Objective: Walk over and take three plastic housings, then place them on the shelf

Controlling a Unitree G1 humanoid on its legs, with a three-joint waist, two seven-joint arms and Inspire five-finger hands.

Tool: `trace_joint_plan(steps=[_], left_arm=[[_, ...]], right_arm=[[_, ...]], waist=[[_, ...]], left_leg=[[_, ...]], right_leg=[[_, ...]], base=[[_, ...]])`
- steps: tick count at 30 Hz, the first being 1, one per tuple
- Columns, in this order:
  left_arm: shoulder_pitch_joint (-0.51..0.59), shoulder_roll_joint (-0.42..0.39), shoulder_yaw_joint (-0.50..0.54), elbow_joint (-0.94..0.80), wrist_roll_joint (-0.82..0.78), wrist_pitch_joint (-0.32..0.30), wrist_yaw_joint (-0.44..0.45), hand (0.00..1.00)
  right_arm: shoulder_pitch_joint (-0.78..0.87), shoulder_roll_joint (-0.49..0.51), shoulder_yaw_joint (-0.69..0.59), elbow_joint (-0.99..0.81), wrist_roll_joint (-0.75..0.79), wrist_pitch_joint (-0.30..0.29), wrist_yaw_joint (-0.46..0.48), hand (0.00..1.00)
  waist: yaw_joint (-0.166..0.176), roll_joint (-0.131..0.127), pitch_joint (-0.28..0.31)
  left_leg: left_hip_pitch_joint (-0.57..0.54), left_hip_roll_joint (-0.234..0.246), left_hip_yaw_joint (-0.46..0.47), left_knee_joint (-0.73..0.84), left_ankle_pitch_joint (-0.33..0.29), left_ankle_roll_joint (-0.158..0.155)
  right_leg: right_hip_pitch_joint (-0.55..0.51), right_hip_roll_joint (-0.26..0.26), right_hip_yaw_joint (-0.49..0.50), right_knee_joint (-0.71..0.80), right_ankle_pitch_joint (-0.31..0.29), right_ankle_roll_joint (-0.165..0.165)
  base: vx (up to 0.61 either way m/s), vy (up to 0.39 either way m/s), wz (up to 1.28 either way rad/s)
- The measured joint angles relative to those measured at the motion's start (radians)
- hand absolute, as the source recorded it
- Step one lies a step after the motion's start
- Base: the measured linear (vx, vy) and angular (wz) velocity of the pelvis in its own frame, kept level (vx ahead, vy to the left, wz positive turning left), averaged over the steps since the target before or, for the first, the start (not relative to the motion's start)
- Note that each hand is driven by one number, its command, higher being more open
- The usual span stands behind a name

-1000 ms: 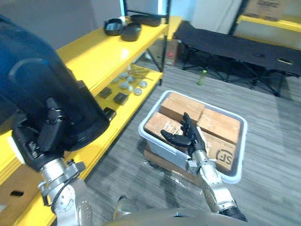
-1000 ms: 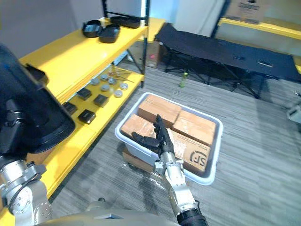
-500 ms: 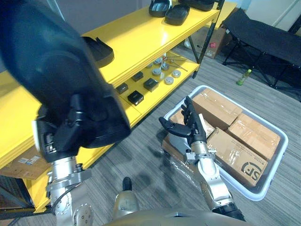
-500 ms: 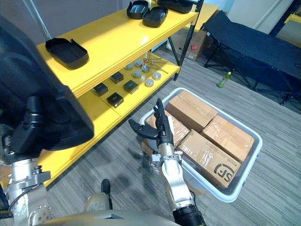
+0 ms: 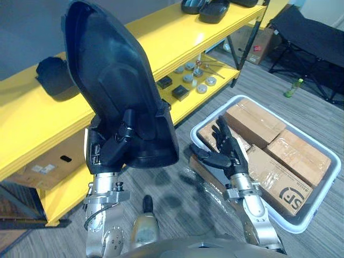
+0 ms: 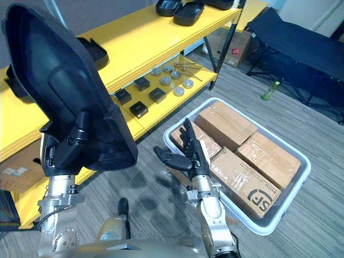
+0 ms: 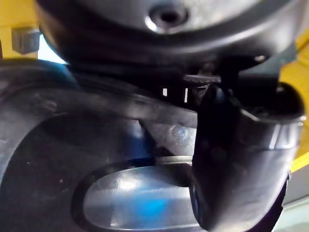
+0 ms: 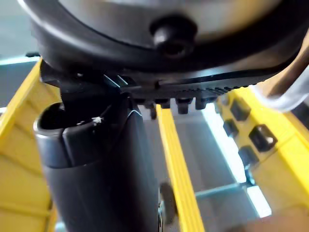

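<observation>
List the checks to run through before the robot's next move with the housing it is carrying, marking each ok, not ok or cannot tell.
1. Grip: left hand curled round the black housing: ok.
2. Bare room on top of the yellow shelf: ok.
3. Held housing directly above the shelf top: cannot tell.
4. Free hand: right hand open, holding nothing: ok.
5. Held housing resting on the shelf: not ok.

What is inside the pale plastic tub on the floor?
Brown cardboard boxes fill the pale plastic tub; the open right hand covers part of one, and the tub's floor is hidden.
</observation>
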Motion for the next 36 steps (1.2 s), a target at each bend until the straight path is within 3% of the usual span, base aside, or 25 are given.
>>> trace_joint_plan(steps=[4,6,7,9,10,11,12,13,15,17,18,19,20,22,23,24,25,29,34,36], left_arm=[[0.002,0.0,0.052,-0.014,0.016,-0.004,0.007,0.0],[0.001,0.001,0.116,-0.061,0.031,-0.005,0.002,0.0],[0.0,0.003,0.13,-0.075,0.036,-0.006,-0.001,0.0],[-0.03,0.002,0.167,-0.091,0.067,-0.025,-0.003,0.0],[-0.041,0.011,0.193,-0.107,0.097,-0.03,-0.001,0.0],[-0.045,0.014,0.206,-0.118,0.112,-0.031,0.001,0.0],[-0.059,0.027,0.23,-0.131,0.147,-0.041,0.018,0.0],[-0.084,0.037,0.243,-0.127,0.178,-0.039,0.051,0.0],[-0.097,0.05,0.251,-0.124,0.202,-0.025,0.08,0.0],[-0.133,0.069,0.239,-0.104,0.231,-0.011,0.085,0.0],[-0.164,0.08,0.221,-0.079,0.228,-0.011,0.08,0.0],[-0.189,0.091,0.2,-0.044,0.221,-0.01,0.078,0.0],[-0.197,0.094,0.19,-0.027,0.219,-0.003,0.078,0.0],[-0.201,0.094,0.18,0.009,0.217,0.024,0.08,0.0],[-0.199,0.075,0.174,0.028,0.216,0.039,0.082,0.0],[-0.188,0.064,0.167,0.036,0.215,0.049,0.084,0.0],[-0.179,0.063,0.167,0.036,0.211,0.049,0.081,0.0],[-0.128,0.044,0.17,0.035,0.128,0.048,0.052,0.0],[-0.14,0.038,0.15,0.035,0.144,0.048,0.035,0.0],[-0.138,0.035,0.131,0.035,0.167,0.048,0.046,0.0]], right_arm=[[-0.086,0.006,0.072,0.0,-0.008,-0.01,0.003,1.0],[-0.103,0.024,0.071,0.0,-0.009,0.0,0.007,1.0],[-0.101,0.027,0.067,0.001,-0.008,0.004,0.004,1.0],[-0.098,0.027,0.041,0.008,-0.003,0.009,-0.008,1.0],[-0.106,0.031,0.025,0.008,0.0,0.007,-0.012,1.0],[-0.114,0.034,0.021,0.008,0.001,0.006,-0.014,1.0],[-0.14,0.037,0.013,0.009,0.0,0.002,-0.019,1.0],[-0.17,0.04,0.005,0.011,0.0,-0.011,-0.024,1.0],[-0.216,0.039,-0.006,0.01,0.005,-0.029,-0.032,1.0],[-0.248,0.033,-0.043,-0.021,0.031,-0.062,-0.032,1.0],[-0.272,0.024,-0.075,-0.068,0.033,-0.066,-0.045,1.0],[-0.294,0.008,-0.098,-0.109,0.037,-0.081,-0.063,1.0],[-0.304,0.001,-0.111,-0.125,0.039,-0.085,-0.067,1.0],[-0.341,-0.011,-0.134,-0.135,0.043,-0.108,-0.065,1.0],[-0.361,-0.025,-0.146,-0.131,0.059,-0.113,-0.055,1.0],[-0.372,-0.046,-0.147,-0.131,0.073,-0.113,-0.048,1.0],[-0.376,-0.052,-0.149,-0.13,0.078,-0.113,-0.044,1.0],[-0.373,-0.06,-0.172,-0.133,0.147,-0.1,0.043,1.0],[-0.328,-0.076,-0.219,-0.207,0.227,-0.094,0.127,1.0],[-0.313,-0.068,-0.228,-0.218,0.228,-0.09,0.15,1.0]], waist=[[0.047,-0.01,0.014],[0.078,-0.042,0.027],[0.077,-0.05,0.025],[0.074,-0.049,0.023],[0.073,-0.05,0.019],[0.074,-0.051,0.018],[0.069,-0.052,0.019],[0.064,-0.048,0.021],[0.043,-0.042,0.024],[0.031,-0.038,0.026],[0.01,-0.038,0.023],[-0.009,-0.054,0.014],[-0.011,-0.059,0.01],[-0.012,-0.085,-0.006],[-0.01,-0.071,-0.019],[-0.004,-0.041,-0.038],[0.001,-0.031,-0.043],[0.022,-0.026,-0.046],[-0.005,-0.02,-0.049],[-0.013,-0.02,-0.048]], left_leg=[[-0.081,-0.019,-0.034,0.188,-0.108,-0.005],[-0.119,-0.064,-0.033,0.315,-0.198,0.019],[-0.125,-0.078,-0.032,0.337,-0.225,0.03],[-0.123,-0.12,-0.066,0.357,-0.265,0.046],[-0.109,-0.132,-0.072,0.338,-0.28,0.057],[-0.098,-0.136,-0.076,0.323,-0.283,0.064],[-0.075,-0.138,-0.1,0.299,-0.283,0.088],[-0.043,-0.14,-0.118,0.277,-0.287,0.104],[0.028,-0.149,-0.152,0.233,-0.283,0.107],[0.077,-0.173,-0.21,0.188,-0.283,0.109],[0.081,-0.191,-0.26,0.171,-0.279,0.11],[0.085,-0.218,-0.308,0.163,-0.27,0.106],[0.091,-0.236,-0.324,0.163,-0.271,0.105],[0.103,-0.294,-0.365,0.169,-0.282,0.091],[0.095,-0.299,-0.377,0.188,-0.3,0.077],[0.071,-0.273,-0.361,0.206,-0.32,0.065],[0.068,-0.262,-0.361,0.209,-0.325,0.064],[0.097,-0.221,-0.323,0.203,-0.337,0.047],[0.062,-0.199,-0.152,0.201,-0.334,0.045],[0.006,-0.13,-0.062,0.285,-0.374,0.053]], right_leg=[[0.035,-0.03,-0.039,0.019,-0.016,0.019],[0.088,-0.081,-0.074,0.013,-0.023,0.023],[0.099,-0.085,-0.083,0.015,-0.011,-0.005],[0.05,-0.137,-0.012,0.186,0.106,-0.159],[-0.019,-0.161,0.056,0.284,0.242,-0.226],[-0.049,-0.164,0.099,0.321,0.317,-0.232],[-0.121,-0.158,0.184,0.422,0.327,-0.183],[-0.178,-0.122,0.227,0.521,0.203,-0.161],[-0.203,-0.039,0.239,0.517,0.111,-0.156],[-0.237,0.076,0.298,0.379,0.047,-0.155],[-0.255,0.163,0.384,0.214,0.035,-0.127],[-0.271,0.208,0.455,0.081,0.044,-0.115],[-0.28,0.209,0.469,0.046,0.055,-0.109],[-0.287,0.186,0.47,-0.028,0.158,-0.132],[-0.273,0.181,0.439,-0.046,0.179,-0.13],[-0.245,0.206,0.409,-0.102,0.186,-0.137],[-0.236,0.218,0.4,-0.123,0.192,-0.143],[-0.163,0.258,0.385,-0.194,0.198,-0.156],[-0.127,0.233,0.312,-0.231,0.195,-0.161],[-0.108,0.183,0.265,-0.231,0.197,-0.156]], base=[[0.01,0.07,0.3],[0.12,0.182,0.4],[0.19,0.22,0.55],[0.25,0.314,0.69],[0.23,0.338,0.44],[0.26,0.313,0.31],[0.27,0.229,0.3],[0.27,0.207,0.37],[0.26,0.177,0.6],[0.29,0.107,1.04],[0.3,-0.022,1.57],[0.29,-0.055,1.61],[0.27,-0.111,1.43],[0.26,-0.172,1.0],[0.25,-0.177,0.87],[0.23,-0.16,0.72],[0.21,-0.112,0.37],[0.17,-0.099,0.07],[0.04,0.029,0.44],[-0.03,0.161,0.68]])
